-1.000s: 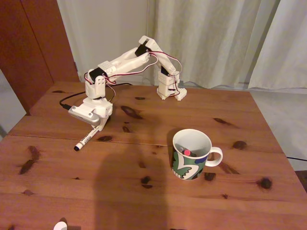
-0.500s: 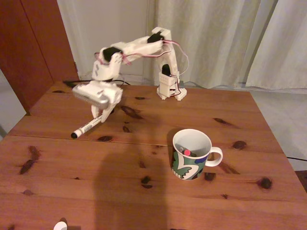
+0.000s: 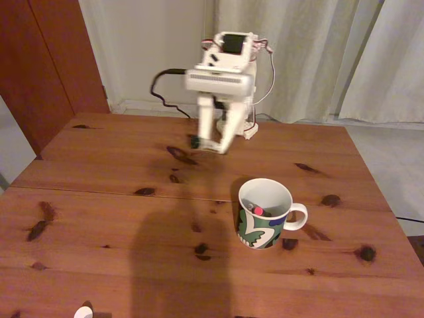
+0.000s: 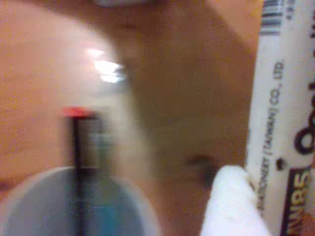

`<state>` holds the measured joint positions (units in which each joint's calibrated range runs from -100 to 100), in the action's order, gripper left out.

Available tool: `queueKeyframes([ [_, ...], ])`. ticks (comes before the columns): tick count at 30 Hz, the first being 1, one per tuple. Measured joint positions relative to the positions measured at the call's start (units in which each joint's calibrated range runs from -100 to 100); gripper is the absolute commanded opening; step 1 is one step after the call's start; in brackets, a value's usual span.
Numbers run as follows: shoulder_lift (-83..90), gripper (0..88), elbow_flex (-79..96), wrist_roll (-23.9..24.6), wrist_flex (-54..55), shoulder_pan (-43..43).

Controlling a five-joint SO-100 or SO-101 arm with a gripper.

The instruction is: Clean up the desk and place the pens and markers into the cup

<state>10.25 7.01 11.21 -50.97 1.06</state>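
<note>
My gripper (image 3: 215, 142) hangs blurred above the far middle of the desk (image 3: 99, 218), shut on the white marker (image 3: 199, 142), whose black cap points left. In the wrist view the marker's white printed barrel (image 4: 278, 123) runs down the right edge against a white fingertip (image 4: 231, 201). The cup (image 3: 265, 213) stands in front of and right of the gripper, its handle to the right. A pen's red end (image 3: 258, 210) shows inside it. The wrist view shows the cup's rim (image 4: 29, 196) blurred at lower left, with the black pen (image 4: 76, 147) rising from it.
The arm's base (image 3: 235, 126) stands at the desk's far edge, in front of pale curtains (image 3: 311, 53). A dark wooden door (image 3: 46, 59) is at the left. A small white object (image 3: 83, 311) lies at the desk's near edge.
The arm has lifted the marker off the desk's left side and swung it right, toward the middle. The cup has not moved.
</note>
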Motion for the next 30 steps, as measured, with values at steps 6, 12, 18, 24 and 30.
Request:
queueKeyframes([
  [6, 0.4, 0.7, 7.7, 1.2, 12.0, 5.7],
  [12, 0.4, 0.7, 15.0, 1.2, 23.5, 7.8],
  [18, 0.4, 0.7, 21.1, 1.2, 32.8, 8.9],
  [24, 0.4, 0.7, 26.4, 1.2, 39.8, 9.6],
  [30, 0.5, 0.7, 31.5, 1.7, 46.5, 9.4],
])
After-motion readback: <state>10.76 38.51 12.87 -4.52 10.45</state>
